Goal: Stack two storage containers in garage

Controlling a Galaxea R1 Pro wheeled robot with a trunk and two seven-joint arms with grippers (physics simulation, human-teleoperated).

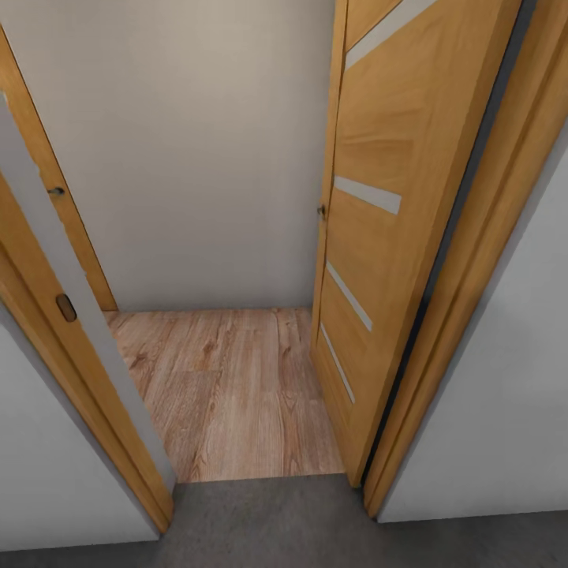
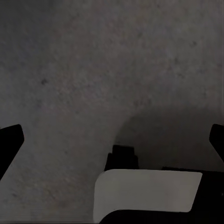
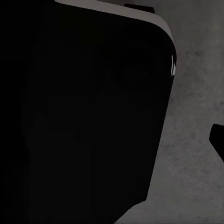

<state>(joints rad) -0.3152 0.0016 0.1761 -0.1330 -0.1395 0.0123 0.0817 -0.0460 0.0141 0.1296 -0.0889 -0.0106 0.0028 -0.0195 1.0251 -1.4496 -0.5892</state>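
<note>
A: What is the biggest thing here?

B: A pale wall [image 1: 197,150] at the far end. Below it is a light wood plank floor [image 1: 237,394]. An open wooden door [image 1: 379,237] with pale stripes stands on the right, and a wooden door frame [image 1: 47,315] is on the left. The near ground is the floor [image 1: 260,521], dark grey concrete.

A: And the left gripper [image 2: 112,140]?

B: Its two black fingertips [image 2: 10,140] are far apart, with nothing between them. It points down at the grey concrete, above a white and black robot part [image 2: 144,191].

A: The right gripper?

B: One fingertip [image 3: 217,140] shows beside a big dark robot part [image 3: 84,116]. I cannot tell if it is open.
</note>
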